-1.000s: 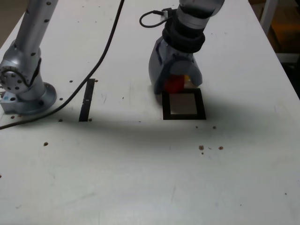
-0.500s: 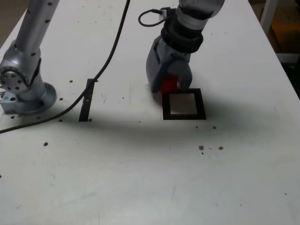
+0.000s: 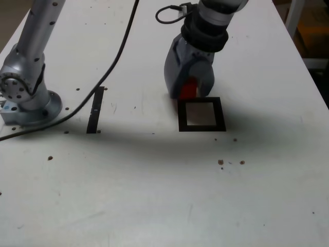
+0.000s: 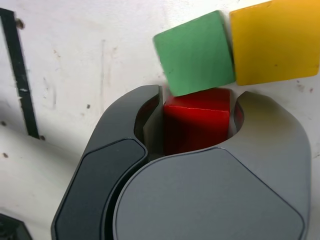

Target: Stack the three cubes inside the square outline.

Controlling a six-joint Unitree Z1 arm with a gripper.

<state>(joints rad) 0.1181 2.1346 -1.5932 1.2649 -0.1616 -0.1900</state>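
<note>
The fingers [image 4: 112, 120] have squeezed in and now hold the red block [image 4: 197, 122], mid-picture, so lifting it toward the black square [image 3: 220, 114] could come next.

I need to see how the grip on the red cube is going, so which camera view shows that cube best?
The wrist view: the red cube appears large between the gripper's jaws. The exterior view shows only a red patch, partly hidden by the gripper.
</note>
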